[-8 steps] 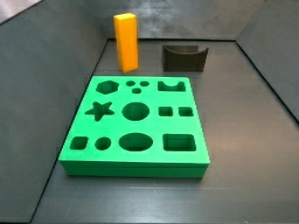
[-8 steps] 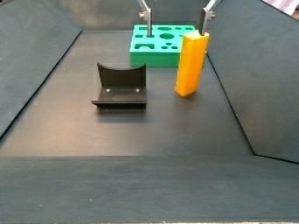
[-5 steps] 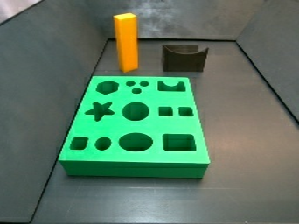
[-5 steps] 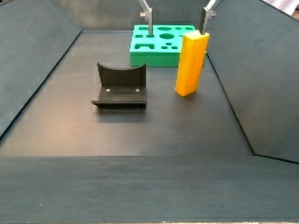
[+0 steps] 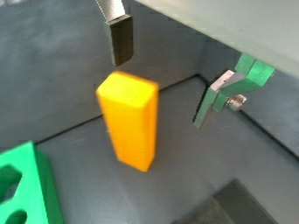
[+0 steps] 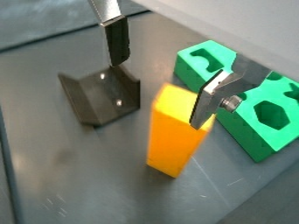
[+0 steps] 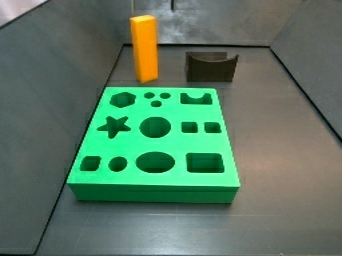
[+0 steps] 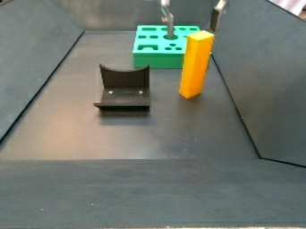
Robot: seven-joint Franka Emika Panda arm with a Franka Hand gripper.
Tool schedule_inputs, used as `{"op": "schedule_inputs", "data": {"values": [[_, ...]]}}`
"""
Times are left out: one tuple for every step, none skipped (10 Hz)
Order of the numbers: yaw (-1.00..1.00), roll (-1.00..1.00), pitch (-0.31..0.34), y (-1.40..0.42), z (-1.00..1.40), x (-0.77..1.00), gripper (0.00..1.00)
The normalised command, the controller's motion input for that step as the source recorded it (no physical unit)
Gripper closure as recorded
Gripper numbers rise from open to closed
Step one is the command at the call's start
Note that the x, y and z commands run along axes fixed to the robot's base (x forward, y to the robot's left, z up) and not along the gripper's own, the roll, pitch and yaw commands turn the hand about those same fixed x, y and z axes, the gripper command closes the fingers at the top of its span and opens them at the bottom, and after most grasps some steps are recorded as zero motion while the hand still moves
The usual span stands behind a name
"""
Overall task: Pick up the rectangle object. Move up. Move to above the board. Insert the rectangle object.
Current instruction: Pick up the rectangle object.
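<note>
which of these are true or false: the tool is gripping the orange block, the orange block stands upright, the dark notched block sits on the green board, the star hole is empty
1. The tool is gripping the tall orange rectangular block. False: its fingers are spread open above the block, apart from it.
2. The orange block stands upright on the floor. True.
3. The short dark notched block sits on the thick green board with cut-out holes. False: it sits on the floor beyond the board.
4. The board's star hole is empty. True.
</note>
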Motion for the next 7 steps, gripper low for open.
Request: {"op": "schedule_inputs", "data": {"values": [[0.67,0.06,-0.023,-0.41,-0.25,-0.32,0.0],[0.6,0.05,-0.007,-0.37,-0.16,-0.25,0.0],[0.55,0.06,0.0,-0.28,-0.05,-0.17,0.0],[0.53,0.1,-0.016,0.0,-0.23,-0.12,0.0],[0.63,0.11,0.0,0.37,-0.34,-0.06,0.0],[0.45,0.06,-0.001,0.2,-0.27,0.0,0.0],[0.29,0.01,0.0,0.04,-0.25,0.0,0.0]]}}
